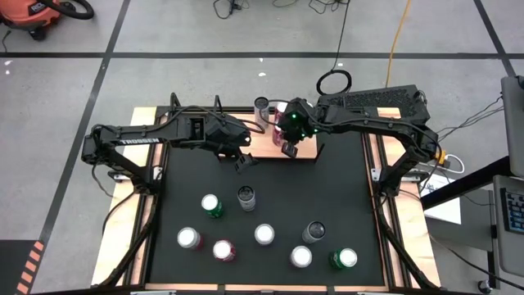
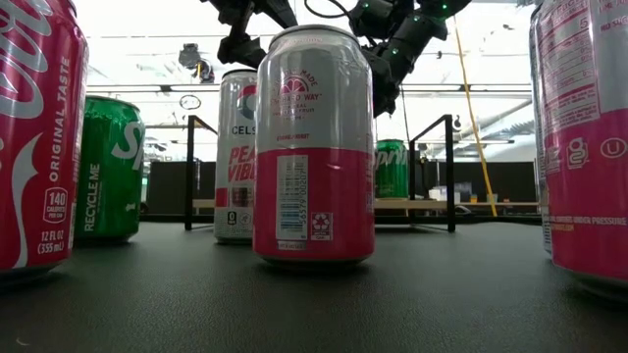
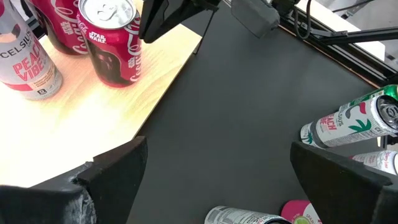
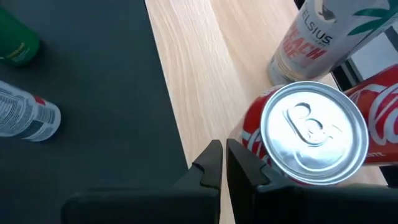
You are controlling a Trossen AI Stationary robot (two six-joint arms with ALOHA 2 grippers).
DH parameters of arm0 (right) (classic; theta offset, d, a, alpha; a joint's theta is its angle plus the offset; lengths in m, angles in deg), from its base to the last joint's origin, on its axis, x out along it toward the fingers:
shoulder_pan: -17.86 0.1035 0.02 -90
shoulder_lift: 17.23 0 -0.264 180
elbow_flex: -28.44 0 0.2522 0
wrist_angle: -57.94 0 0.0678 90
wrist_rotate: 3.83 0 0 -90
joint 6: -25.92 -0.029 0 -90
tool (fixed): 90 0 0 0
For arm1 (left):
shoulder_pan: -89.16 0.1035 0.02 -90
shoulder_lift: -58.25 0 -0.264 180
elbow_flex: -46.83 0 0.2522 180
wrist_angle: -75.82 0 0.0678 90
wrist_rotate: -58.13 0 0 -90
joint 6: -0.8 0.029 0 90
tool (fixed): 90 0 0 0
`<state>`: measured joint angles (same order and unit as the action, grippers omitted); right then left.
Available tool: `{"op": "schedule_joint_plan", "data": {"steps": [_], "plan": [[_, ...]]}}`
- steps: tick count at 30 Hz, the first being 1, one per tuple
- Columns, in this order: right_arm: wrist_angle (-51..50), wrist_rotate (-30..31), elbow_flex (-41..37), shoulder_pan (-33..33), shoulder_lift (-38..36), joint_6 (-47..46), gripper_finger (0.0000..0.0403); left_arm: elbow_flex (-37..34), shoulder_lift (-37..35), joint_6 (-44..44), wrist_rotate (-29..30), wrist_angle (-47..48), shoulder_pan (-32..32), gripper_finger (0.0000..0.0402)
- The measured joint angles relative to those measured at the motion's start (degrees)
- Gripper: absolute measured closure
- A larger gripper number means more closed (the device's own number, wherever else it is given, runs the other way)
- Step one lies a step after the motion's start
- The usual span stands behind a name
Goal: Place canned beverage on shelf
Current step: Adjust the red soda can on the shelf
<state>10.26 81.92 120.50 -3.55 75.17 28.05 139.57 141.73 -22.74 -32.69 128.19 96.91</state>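
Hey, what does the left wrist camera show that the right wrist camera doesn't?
Only the left wrist view: the left arm's own fingers spread wide apart and holding nothing, above the black mat, with a white can standing upright off at the frame's edge.

Only the right wrist view: the right arm's fingers closed together beside a red can's silver top, plus a green can on the mat.

Both: the wooden shelf, the red cola can and the white Celsius can standing on it.
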Motion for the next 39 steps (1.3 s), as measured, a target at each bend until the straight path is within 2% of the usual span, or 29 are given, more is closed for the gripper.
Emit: {"op": "schedule_joint_plan", "data": {"steps": [8,17,39], "plan": [[0.0,3.0,0.0,0.0,0.0,0.0,0.0403,0.0,0.0,0.0,0.0,0.0,0.0,0.0004],[1.0,3.0,0.0,-0.4,0.0,0.0,0.0403,0.0,0.0,-0.1,0.0,-0.2,0.0,0.0004],[2.7,7.5,0.0,-0.4,0.0,0.0,0.0403,0.0,0.0,-0.1,0.0,-0.2,0.0,0.0004]]}}
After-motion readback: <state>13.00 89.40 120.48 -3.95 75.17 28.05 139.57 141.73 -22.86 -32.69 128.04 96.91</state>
